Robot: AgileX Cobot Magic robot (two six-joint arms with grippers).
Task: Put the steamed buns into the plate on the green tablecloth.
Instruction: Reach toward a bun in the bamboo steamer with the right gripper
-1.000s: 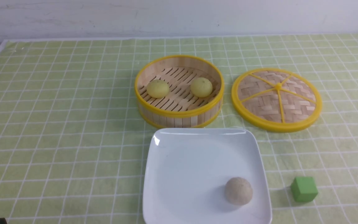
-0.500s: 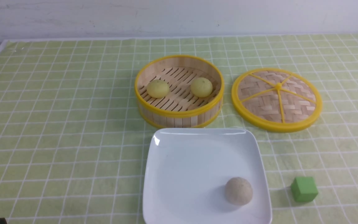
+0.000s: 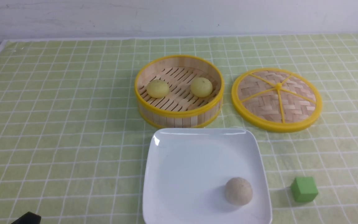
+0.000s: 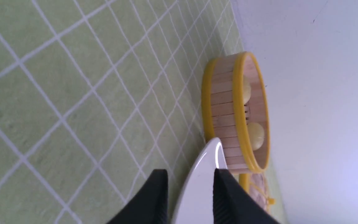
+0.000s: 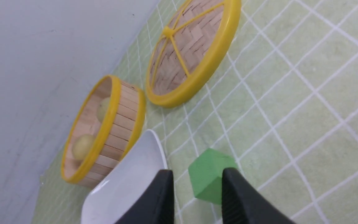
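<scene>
Two pale-yellow steamed buns [image 3: 158, 88] [image 3: 201, 87] lie apart inside the round bamboo basket [image 3: 179, 113]. The white square plate [image 3: 191, 161] sits just in front of the basket on the green tablecloth [image 3: 57, 124]. My left gripper [image 4: 190, 179] is open and empty, low over the cloth to the plate's left and well short of the buns [image 4: 255, 137]. A dark part of it shows at the front-left corner [image 3: 26, 218]. My right gripper [image 5: 197, 175] is open and empty, near the plate's right side.
A grey-beige speckled ball [image 3: 238, 191] rests in the plate's near right corner. A small green cube [image 3: 304, 189] stands right of the plate, just ahead of the right fingers [image 5: 238, 199]. The woven lid [image 3: 277, 99] lies flat right of the basket.
A dark part of my left gripper has come further into the front view's bottom-left corner, moving right. Buns, plate and the other objects have not moved.
</scene>
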